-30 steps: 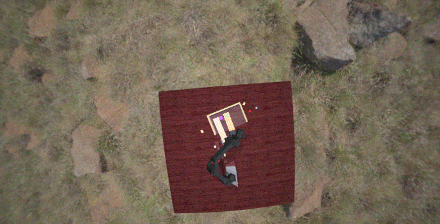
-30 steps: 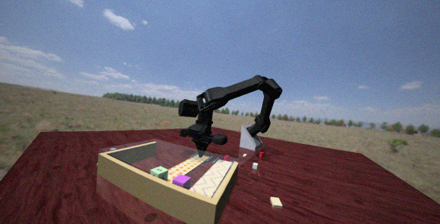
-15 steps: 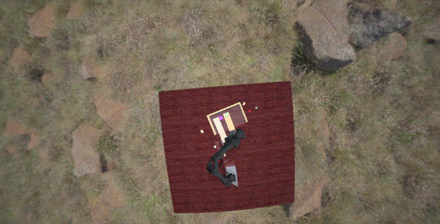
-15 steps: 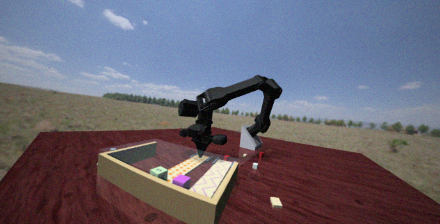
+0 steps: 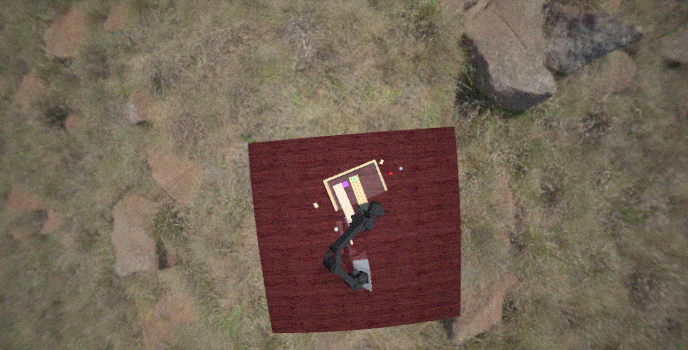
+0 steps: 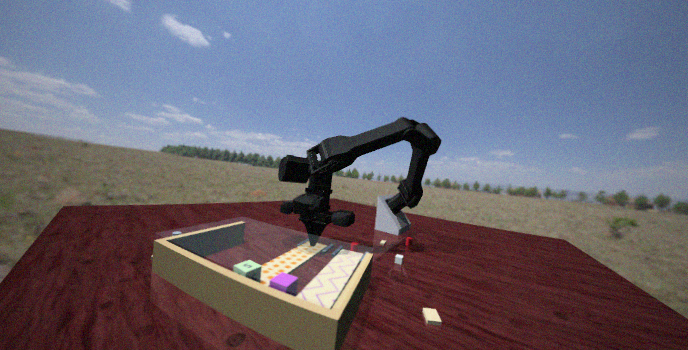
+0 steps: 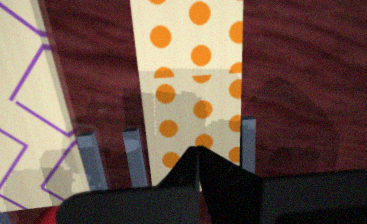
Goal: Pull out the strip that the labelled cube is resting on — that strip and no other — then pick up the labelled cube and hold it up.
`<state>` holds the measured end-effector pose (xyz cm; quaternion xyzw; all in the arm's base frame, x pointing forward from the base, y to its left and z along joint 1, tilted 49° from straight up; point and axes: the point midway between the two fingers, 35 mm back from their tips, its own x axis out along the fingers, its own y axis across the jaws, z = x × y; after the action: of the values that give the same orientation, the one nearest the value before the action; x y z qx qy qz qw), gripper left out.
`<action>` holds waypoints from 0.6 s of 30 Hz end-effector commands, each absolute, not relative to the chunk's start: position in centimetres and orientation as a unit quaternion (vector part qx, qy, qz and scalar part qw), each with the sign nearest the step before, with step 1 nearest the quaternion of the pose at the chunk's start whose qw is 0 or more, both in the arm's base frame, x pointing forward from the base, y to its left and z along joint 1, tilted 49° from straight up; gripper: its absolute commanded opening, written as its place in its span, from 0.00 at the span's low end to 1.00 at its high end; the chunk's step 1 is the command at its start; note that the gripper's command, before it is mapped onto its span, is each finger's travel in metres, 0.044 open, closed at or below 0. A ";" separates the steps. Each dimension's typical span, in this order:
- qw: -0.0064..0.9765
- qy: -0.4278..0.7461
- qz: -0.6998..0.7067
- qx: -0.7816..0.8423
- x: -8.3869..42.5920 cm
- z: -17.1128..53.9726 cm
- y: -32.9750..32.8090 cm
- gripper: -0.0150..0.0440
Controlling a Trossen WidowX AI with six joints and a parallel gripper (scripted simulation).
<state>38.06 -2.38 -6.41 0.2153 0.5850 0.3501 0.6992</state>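
Grassland with rocks surrounds a dark red wooden table (image 6: 500, 282), and on it sits a shallow tan-walled tray (image 6: 260, 307) under open sky. The black arm reaches over from its grey base (image 6: 391, 218) and points the gripper (image 6: 313, 241) straight down at the near end of the orange-dotted strip (image 6: 290, 260). Its fingers are pressed together with nothing between them, the tip meeting the strip's end or hanging just above it; which of the two cannot be told.

Far along that strip from the gripper, at its opposite end, rests the pale green labelled cube (image 6: 248, 268). A purple cube (image 6: 284, 282) sits beside it on the tray floor, next to the neighbouring zigzag strip (image 6: 332, 278), which runs alongside the dotted one with a bare band of tray floor between them.

In the wrist view, several grey-blue upright bars (image 7: 134, 156) stand just ahead of the fingertips: two on one side of the dotted strip, between it and the zigzag strip, and one at its other edge. They flank the strip's end closely on both sides.

A translucent cover (image 6: 225, 232) lies over part of the tray. Outside the tray, well apart from the gripper, small blocks are scattered on the table: a tan one (image 6: 431, 316), a white one (image 6: 398, 259) and a red one (image 6: 409, 241).
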 end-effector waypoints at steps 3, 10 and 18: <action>0.697 0.586 0.353 0.216 38.2 -6.7 -1.9 0.25; 0.697 0.586 0.353 0.216 38.3 -6.7 -1.9 0.25; 0.696 0.586 0.353 0.216 37.4 -7.0 -2.1 0.25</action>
<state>38.17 -2.44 -6.53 0.2179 0.5807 0.3499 0.7020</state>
